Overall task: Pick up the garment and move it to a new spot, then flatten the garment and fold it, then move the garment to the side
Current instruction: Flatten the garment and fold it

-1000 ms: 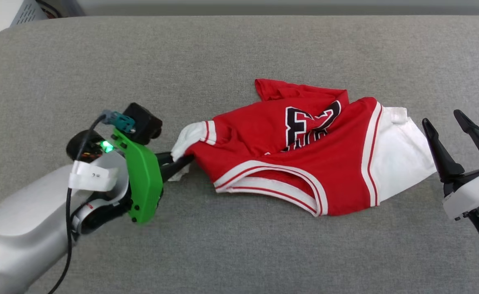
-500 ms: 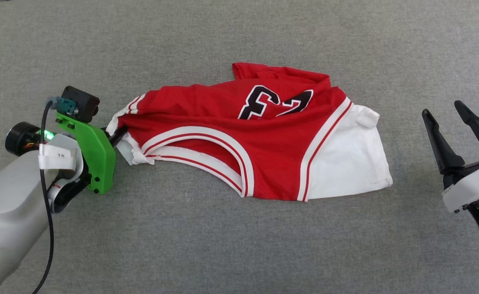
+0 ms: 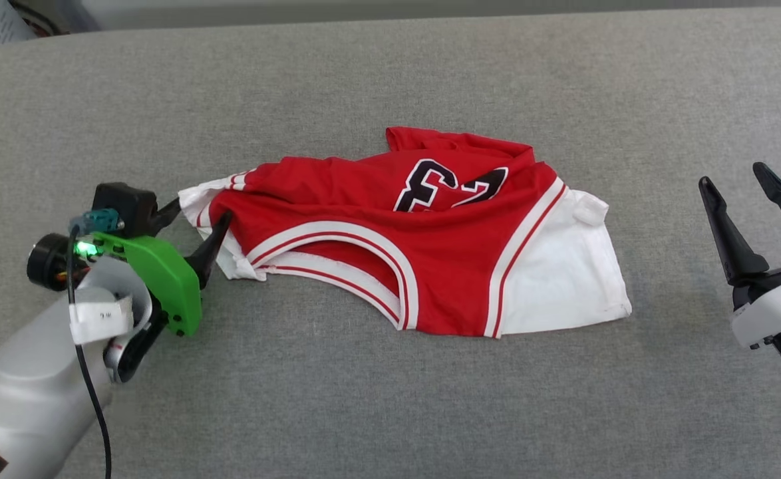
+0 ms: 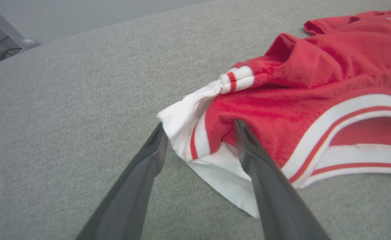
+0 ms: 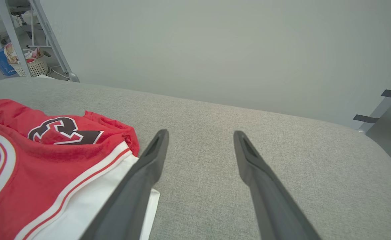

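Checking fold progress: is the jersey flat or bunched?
Bunched. The jersey lies crumpled, creases across its number, one white sleeve wadded between the open left gripper's fingers.

black, white-edged "23" [image 3: 450,186] printed on the red garment [image 3: 337,199], upside down in head view, partly creased.
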